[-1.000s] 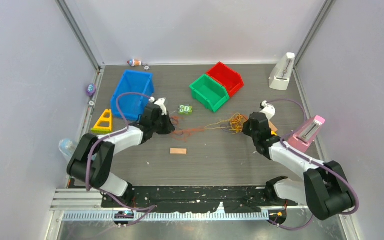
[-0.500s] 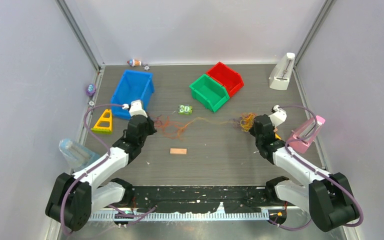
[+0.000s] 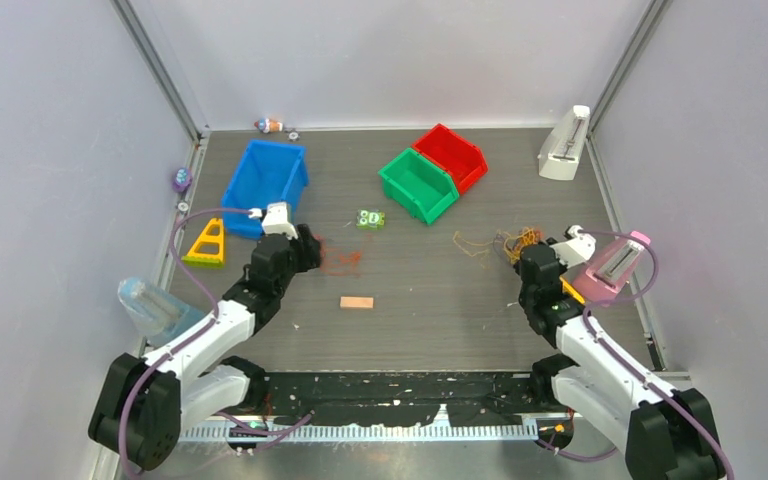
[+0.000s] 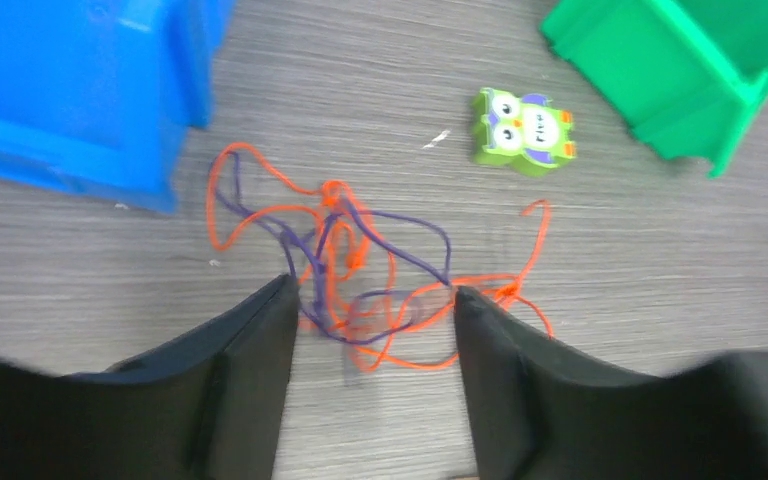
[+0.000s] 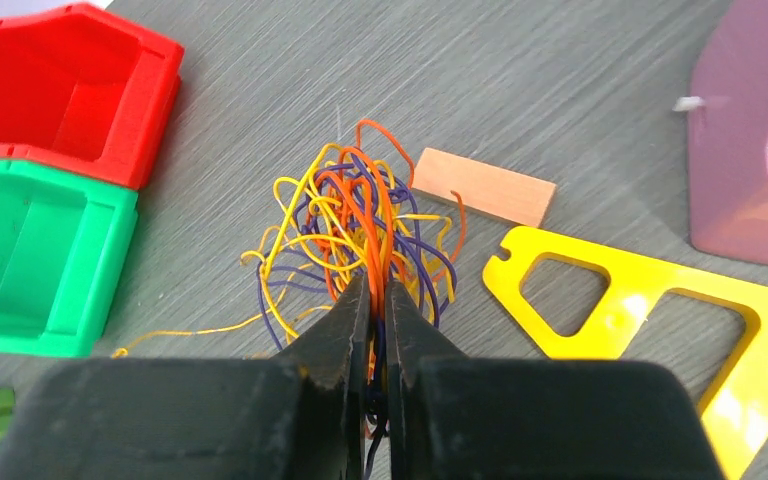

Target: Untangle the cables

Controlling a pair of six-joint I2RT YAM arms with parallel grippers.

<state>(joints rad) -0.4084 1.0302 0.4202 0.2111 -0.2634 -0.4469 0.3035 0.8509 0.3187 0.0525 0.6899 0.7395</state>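
Grey wood-grain tabletop (image 3: 410, 320), seen from above, with two robot arms reaching in from the near edge. At far left lie a clear plastic bottle (image 3: 145, 303) and a flat yellow plastic triangle frame (image 3: 207, 243), with a blue plastic bin (image 3: 265, 180) behind them. The left gripper (image 4: 372, 300) is raised just in front of the blue bin, jaws apart and pinching nothing; a small loose tangle of thin orange and purple cables (image 4: 345, 235) lies flat on the table, partly below its fingers (image 4: 250, 380) and spreading ahead of them. Beyond it is a small green owl-printed block (image 4: 523, 130); nearer the arms, a small tan wooden block (image 3: 356, 302). At middle back a green plastic bin (image 3: 418, 185) and a red plastic bin (image 3: 450, 155) touch side by side. To the right, well apart from the first tangle, a thicker bundle of yellow, orange and purple cables (image 5: 360, 215) is clamped in the closed jaws of the right gripper (image 5: 378, 300), loops fanning out beyond them. A pink plastic object (image 3: 615, 265) lies at the right edge.
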